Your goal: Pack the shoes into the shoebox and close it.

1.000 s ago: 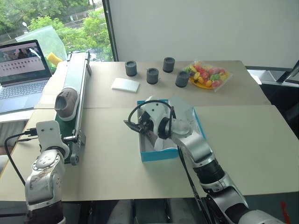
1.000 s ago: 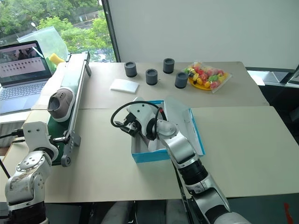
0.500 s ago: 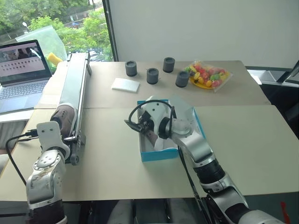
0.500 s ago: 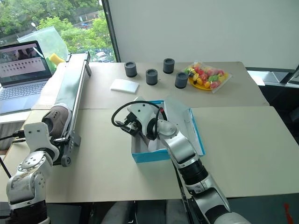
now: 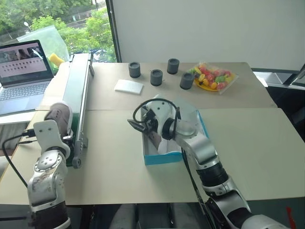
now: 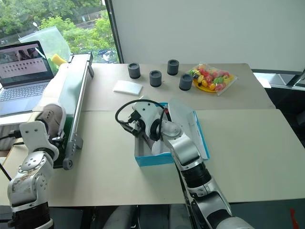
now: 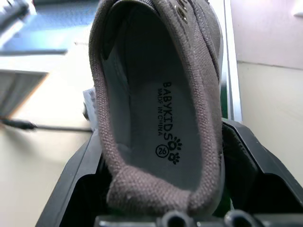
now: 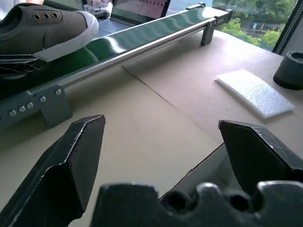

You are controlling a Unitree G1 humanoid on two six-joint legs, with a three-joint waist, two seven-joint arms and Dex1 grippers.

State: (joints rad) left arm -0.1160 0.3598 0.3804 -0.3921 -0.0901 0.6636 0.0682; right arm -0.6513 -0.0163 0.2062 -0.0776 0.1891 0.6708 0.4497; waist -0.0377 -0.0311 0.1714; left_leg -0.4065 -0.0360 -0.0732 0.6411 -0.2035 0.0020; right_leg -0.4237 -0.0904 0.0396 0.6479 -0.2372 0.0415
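A grey-brown shoe [image 5: 57, 113] with a whitish sole sits at the near end of the green conveyor belt [image 5: 76, 88]. My left gripper [image 7: 165, 156] is shut on its heel, and the insole faces the left wrist view. The blue shoebox [image 5: 162, 160] stands open mid-table, its flap lid [image 5: 190, 119] raised on the right side. My right gripper [image 8: 161, 127] hovers open over the box's far left corner, pointing toward the belt, with nothing between its fingers. Something brownish [image 5: 152, 139] lies inside the box, mostly hidden by my right arm.
A laptop [image 5: 21, 71] sits at the far left beyond the belt. Several dark grey cups [image 5: 156, 77], a flat white pad [image 5: 128, 86] and a bag of colourful fruit [image 5: 212, 76] stand along the far side of the table.
The shoe rode down the belt toward me. My left gripper went from open to shut on its heel and rose a little. My right gripper stayed open over the box.
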